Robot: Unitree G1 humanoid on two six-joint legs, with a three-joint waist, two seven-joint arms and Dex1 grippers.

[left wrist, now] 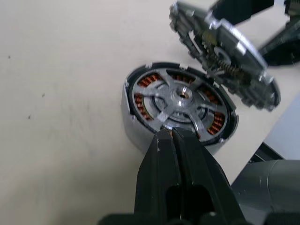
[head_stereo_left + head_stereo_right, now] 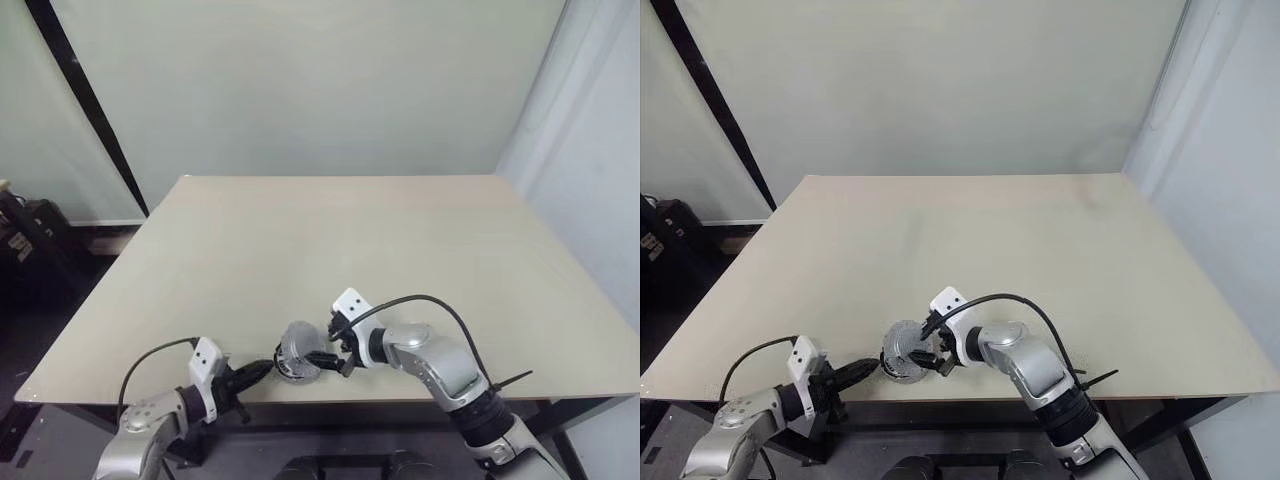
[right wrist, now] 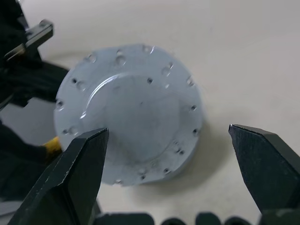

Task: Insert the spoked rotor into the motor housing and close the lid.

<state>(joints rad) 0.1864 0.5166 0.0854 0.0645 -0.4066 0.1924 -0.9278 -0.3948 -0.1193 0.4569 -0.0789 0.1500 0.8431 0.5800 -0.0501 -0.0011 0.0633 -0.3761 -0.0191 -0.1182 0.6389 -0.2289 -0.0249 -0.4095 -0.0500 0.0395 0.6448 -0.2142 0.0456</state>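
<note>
Left wrist view: the motor housing point(image 1: 180, 110) sits on the table point(image 2: 350, 250) just ahead of the left gripper point(image 1: 172, 133), whose two black fingers are pressed together with their tips at the housing's near rim; the spoked rotor point(image 1: 180, 96) lies seated inside it, silvery spokes over the copper windings; the lid point(image 1: 225, 51) stands tilted at the housing's far edge, its inner face turned toward the rotor; from the right wrist view the lid's plain grey outer face sits between the fingers of the right gripper point(image 3: 168, 154), which are spread wide, only the right-hand one clear of its rim; both grippers meet near the table's front edge
</note>
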